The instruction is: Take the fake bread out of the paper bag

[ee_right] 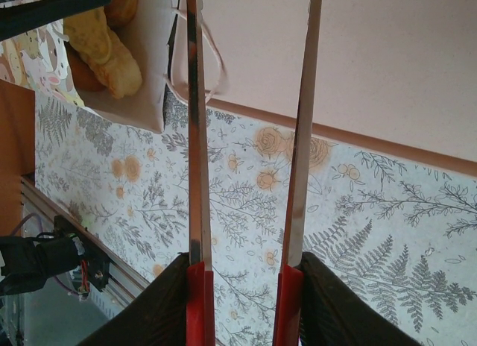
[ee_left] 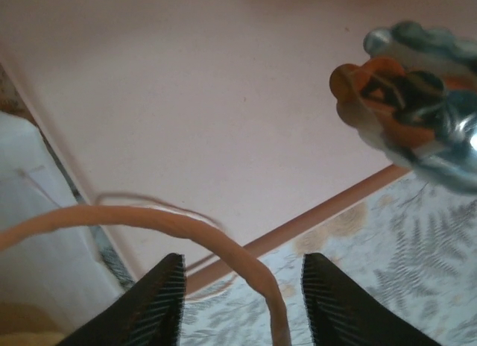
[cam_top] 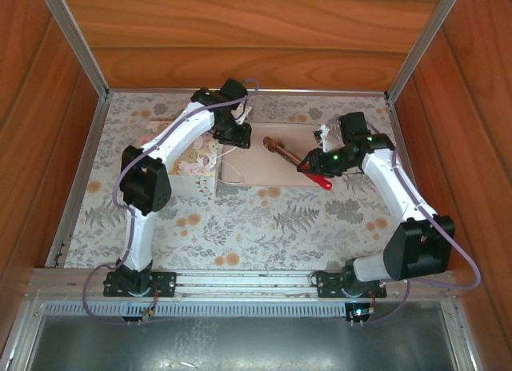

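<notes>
The white paper bag [cam_top: 200, 159] lies left of centre, its mouth facing the beige tray [cam_top: 264, 169]. In the right wrist view golden fake bread [ee_right: 112, 55] sits inside the bag's mouth [ee_right: 145, 92]. My left gripper [ee_left: 242, 265] hovers at the bag's mouth with its jaws apart. A cord handle [ee_left: 186, 225] runs between them, touching neither finger. My right gripper [ee_right: 242, 264] is shut on the red handles of metal tongs [ee_right: 195, 137]. The tongs' two arms stand apart and reach toward the bag. Their scalloped tips [ee_left: 406, 100] hang over the tray [ee_left: 223, 100].
The tray sits on a floral tablecloth [cam_top: 264, 219]. Wooden walls [cam_top: 240, 35] close in the back and both sides. A metal rail [cam_top: 240, 277] runs along the near edge by the arm bases.
</notes>
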Controlling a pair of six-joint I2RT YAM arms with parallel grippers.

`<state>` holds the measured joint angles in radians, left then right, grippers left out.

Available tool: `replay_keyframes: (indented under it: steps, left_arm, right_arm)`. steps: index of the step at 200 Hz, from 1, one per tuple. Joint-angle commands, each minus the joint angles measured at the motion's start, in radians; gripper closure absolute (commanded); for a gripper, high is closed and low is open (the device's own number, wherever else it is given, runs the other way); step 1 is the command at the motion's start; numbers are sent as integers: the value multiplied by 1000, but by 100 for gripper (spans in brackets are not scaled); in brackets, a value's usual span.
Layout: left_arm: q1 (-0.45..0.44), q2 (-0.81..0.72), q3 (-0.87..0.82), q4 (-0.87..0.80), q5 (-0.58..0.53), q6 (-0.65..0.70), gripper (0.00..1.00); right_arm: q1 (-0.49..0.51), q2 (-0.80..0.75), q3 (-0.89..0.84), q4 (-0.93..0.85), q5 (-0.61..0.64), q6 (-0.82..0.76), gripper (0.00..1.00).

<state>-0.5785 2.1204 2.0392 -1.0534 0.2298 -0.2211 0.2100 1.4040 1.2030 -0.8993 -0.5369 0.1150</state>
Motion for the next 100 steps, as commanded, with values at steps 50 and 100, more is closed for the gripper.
replay_keyframes:
  steps: [50, 100]
  left_arm:
    - [-10, -82, 7, -50, -14, 6, 89]
    - [-6, -207, -75, -53, -87, 28, 95]
  right_arm:
    - [18, -19, -11, 30, -64, 9, 61]
    - [49, -3, -4, 39, -100, 9, 60]
